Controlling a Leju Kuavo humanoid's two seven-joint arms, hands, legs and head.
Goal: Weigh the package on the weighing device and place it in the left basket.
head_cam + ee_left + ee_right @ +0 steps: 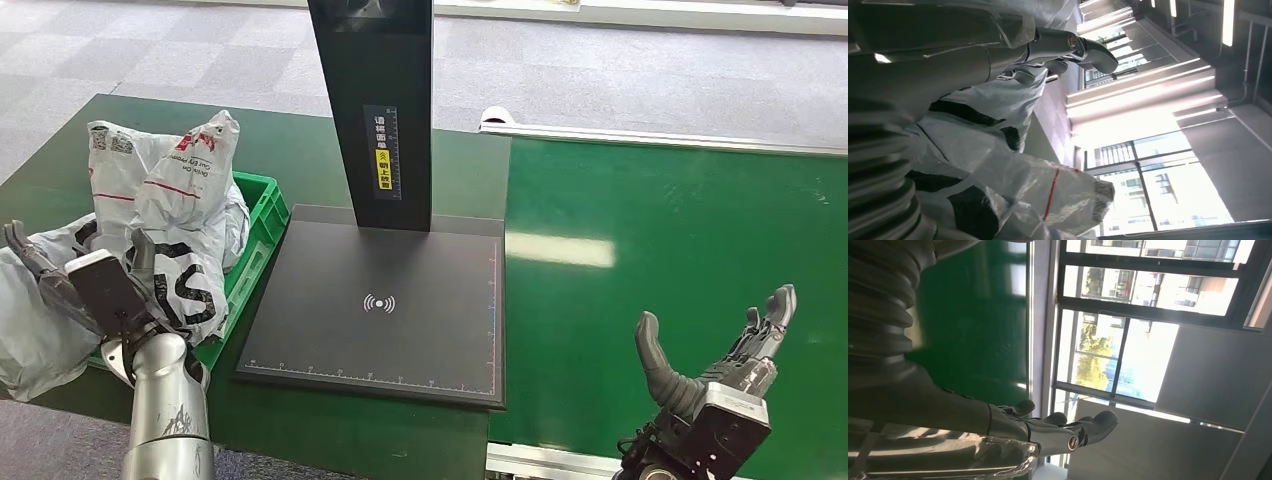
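Left hand (95, 285) moves above packages (190, 215) in the basket (262, 215), grip indeterminate; right hand (730, 365) spread, empty; scale (385, 310) bare.

Head view is looking forward and down from high on the body, taking in the green table (620, 300), the black weighing device (385, 305) and both arms rising from below. Left wrist view is sitting close behind the left hand (923, 55), turned sideways, facing grey packages (1013, 185) and windows. Right wrist view is sitting close behind the right hand (1013, 432), sharing the green table (973, 330) with the head view.
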